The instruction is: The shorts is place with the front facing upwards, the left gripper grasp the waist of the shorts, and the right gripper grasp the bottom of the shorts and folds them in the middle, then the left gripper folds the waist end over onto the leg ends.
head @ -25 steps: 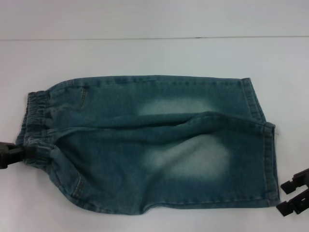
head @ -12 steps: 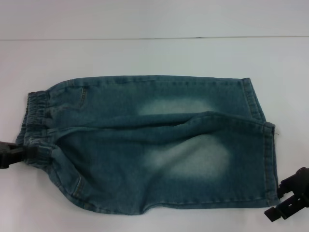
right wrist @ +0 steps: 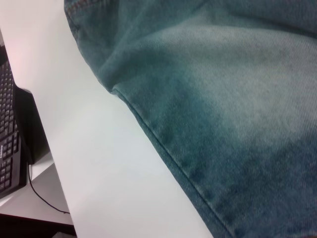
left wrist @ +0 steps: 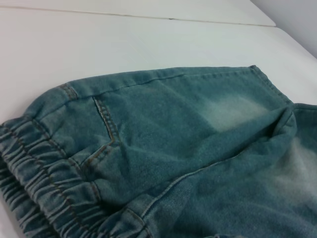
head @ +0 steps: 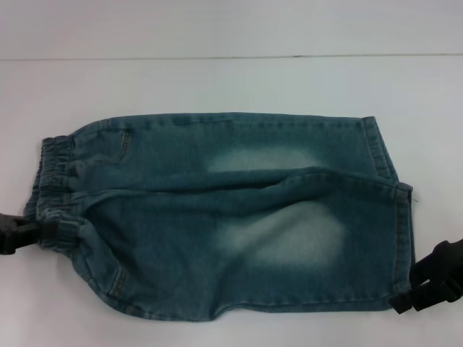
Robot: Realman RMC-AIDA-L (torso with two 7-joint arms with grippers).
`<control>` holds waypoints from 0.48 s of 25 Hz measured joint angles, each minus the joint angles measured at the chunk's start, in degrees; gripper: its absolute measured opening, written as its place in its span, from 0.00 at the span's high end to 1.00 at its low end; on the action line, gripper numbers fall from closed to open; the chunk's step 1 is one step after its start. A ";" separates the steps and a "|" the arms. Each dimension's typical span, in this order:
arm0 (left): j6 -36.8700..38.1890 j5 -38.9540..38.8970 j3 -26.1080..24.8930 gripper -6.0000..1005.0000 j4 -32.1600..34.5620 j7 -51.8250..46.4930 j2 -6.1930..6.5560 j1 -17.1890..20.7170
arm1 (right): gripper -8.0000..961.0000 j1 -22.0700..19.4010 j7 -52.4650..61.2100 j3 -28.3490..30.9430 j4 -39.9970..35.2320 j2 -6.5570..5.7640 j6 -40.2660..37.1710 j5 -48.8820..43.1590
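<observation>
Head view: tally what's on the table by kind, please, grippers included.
Shorts: 1
Grippers: 2, the left gripper at the waist, the right gripper at the leg ends
Table: 1
Total: 4

I count one pair of shorts (head: pixel 224 217) on one desk (head: pixel 231 79). Two hands: one left hand (head: pixel 18 235), one right hand (head: pixel 427 285). One keyboard (right wrist: pixel 7 134) off the desk's edge.
</observation>
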 joint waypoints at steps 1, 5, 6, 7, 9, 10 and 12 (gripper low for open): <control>-0.01 -0.01 0.00 0.96 0.00 0.00 -0.02 -0.02 | 0.27 0.00 -0.17 0.00 0.00 0.00 -0.01 0.08; -0.02 -0.04 0.00 0.96 0.00 0.00 -0.06 -0.18 | 0.54 0.00 -0.55 0.00 0.00 0.00 -0.07 0.12; -0.01 -0.04 -0.01 0.96 0.00 -0.03 -0.06 -0.22 | 0.58 0.00 -0.69 0.00 0.00 0.00 -0.07 0.13; -0.01 -0.05 0.00 0.96 0.00 -0.08 -0.06 -0.26 | 0.63 -0.02 -0.90 0.03 0.00 0.00 -0.08 0.14; -0.02 -0.07 -0.01 0.96 0.00 -0.18 -0.06 -0.39 | 0.72 -0.11 -1.35 0.16 0.00 0.00 -0.07 0.14; -0.03 -0.08 -0.01 0.96 0.00 -0.24 -0.06 -0.45 | 0.76 -0.16 -1.48 0.24 0.00 0.00 -0.07 0.14; -0.03 -0.09 -0.02 0.96 0.02 -0.37 -0.06 -0.63 | 0.84 -0.21 -1.68 0.44 0.00 0.00 -0.06 0.15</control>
